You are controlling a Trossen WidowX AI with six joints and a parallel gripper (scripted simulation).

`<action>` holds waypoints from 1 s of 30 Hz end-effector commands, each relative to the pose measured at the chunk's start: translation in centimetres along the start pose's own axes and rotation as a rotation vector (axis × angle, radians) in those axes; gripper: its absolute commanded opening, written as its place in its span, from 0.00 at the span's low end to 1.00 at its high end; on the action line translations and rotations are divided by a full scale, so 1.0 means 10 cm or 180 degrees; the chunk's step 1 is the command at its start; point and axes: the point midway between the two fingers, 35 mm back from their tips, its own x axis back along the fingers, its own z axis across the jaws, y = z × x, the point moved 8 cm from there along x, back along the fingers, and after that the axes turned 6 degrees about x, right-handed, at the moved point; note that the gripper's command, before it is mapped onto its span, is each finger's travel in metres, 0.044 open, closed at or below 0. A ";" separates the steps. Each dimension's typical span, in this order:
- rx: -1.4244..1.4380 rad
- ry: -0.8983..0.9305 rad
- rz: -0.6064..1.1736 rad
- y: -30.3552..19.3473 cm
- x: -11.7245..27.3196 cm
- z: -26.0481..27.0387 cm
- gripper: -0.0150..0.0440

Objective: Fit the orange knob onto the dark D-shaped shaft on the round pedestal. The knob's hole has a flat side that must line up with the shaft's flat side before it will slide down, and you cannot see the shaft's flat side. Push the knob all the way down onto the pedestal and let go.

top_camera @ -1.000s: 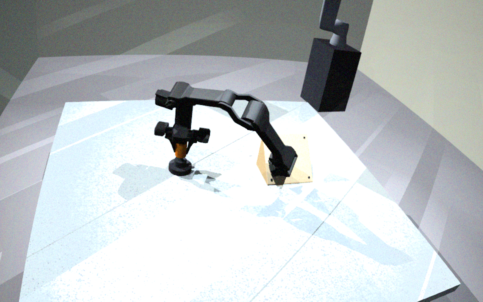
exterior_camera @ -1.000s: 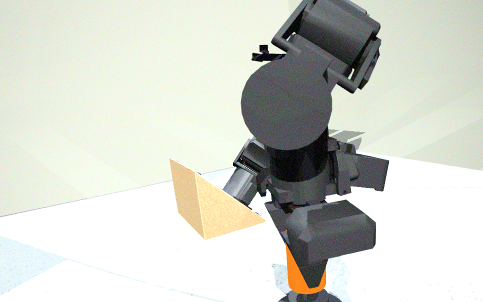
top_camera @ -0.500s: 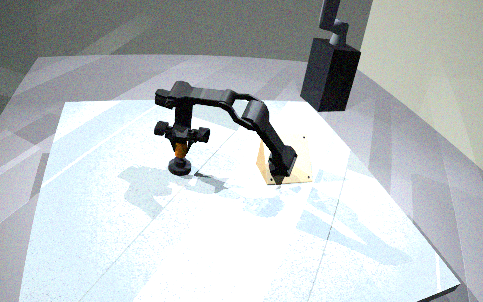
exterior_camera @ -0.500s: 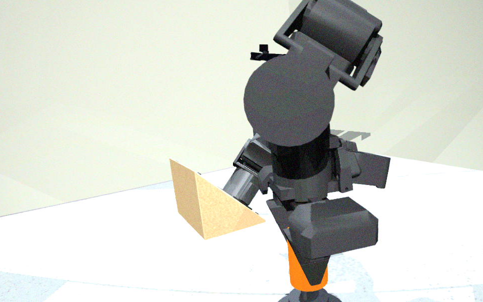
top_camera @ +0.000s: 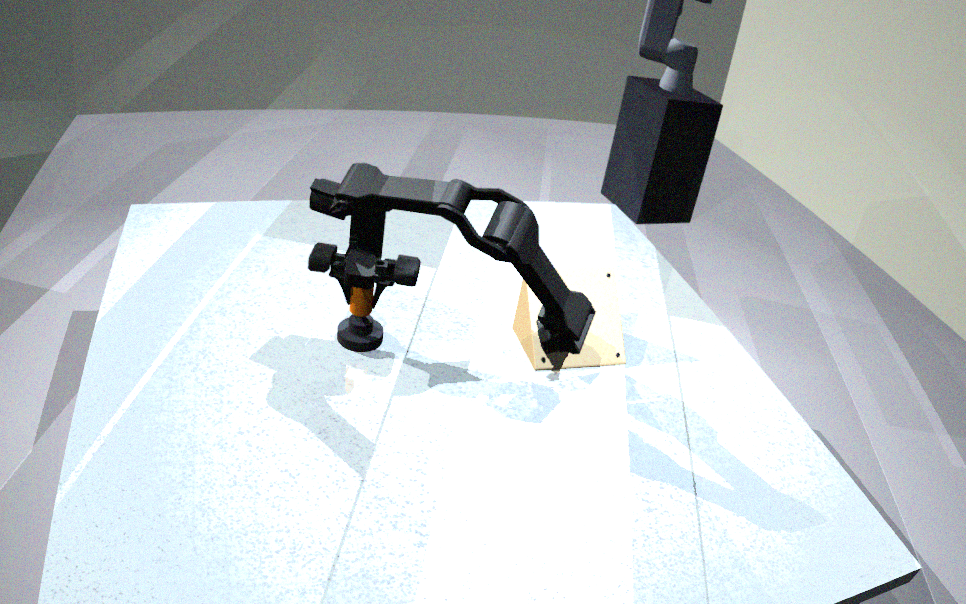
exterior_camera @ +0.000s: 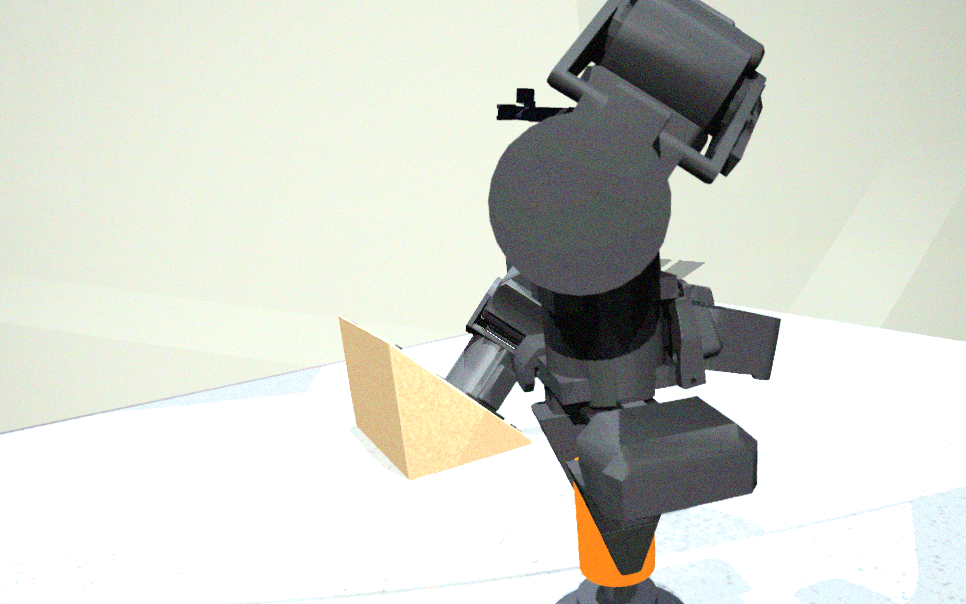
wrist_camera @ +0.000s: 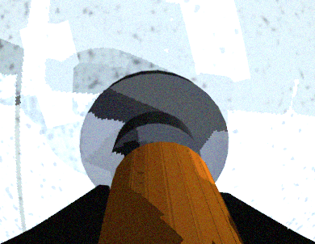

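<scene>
My gripper (top_camera: 361, 298) (exterior_camera: 614, 536) points straight down and is shut on the orange knob (top_camera: 358, 300) (exterior_camera: 590, 546) (wrist_camera: 167, 212). The knob stands upright over the middle of the round dark pedestal (top_camera: 360, 334) (wrist_camera: 102, 137) (exterior_camera: 575, 597). Its lower end sits just above the pedestal's top. In the wrist view a dark curved edge of the shaft (wrist_camera: 151, 123) shows just beyond the knob's tip. The shaft's flat side is hidden. I cannot tell how far the knob is down on the shaft.
The arm's base stands on a tan board (top_camera: 607, 315) with a raised tan wedge (exterior_camera: 404, 412) at the right of the white table (top_camera: 472, 487). A dark box (top_camera: 659, 157) with a grey post stands beyond the table's far right corner.
</scene>
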 end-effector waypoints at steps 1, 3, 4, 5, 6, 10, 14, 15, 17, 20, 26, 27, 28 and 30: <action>-0.0002 0.0000 -0.0002 -0.01 -0.01 0.02 0.25; -0.0002 0.0000 -0.0002 -0.01 0.00 0.02 0.25; -0.0002 0.0000 -0.0002 -0.01 0.00 0.02 0.25; -0.0002 0.0000 -0.0002 0.00 0.01 0.02 0.25; -0.0002 0.0000 -0.0002 0.00 0.01 0.02 0.25; -0.0002 0.0000 -0.0002 0.00 0.03 0.01 0.25; -0.0002 0.0000 -0.0002 0.01 0.04 0.01 0.25; -0.0002 0.0000 -0.0002 0.01 0.04 0.00 0.25; -0.0002 -0.0001 -0.0002 0.02 0.04 -0.01 0.25; -0.0002 -0.0001 -0.0002 0.01 0.03 -0.01 0.25; -0.0002 -0.0001 -0.0002 0.00 0.00 -0.01 0.25; -0.0002 -0.0001 -0.0002 0.00 0.00 -0.01 0.25; -0.0002 -0.0001 -0.0002 0.00 0.00 -0.01 0.25; -0.0002 -0.0001 -0.0002 -0.01 -0.01 0.00 0.25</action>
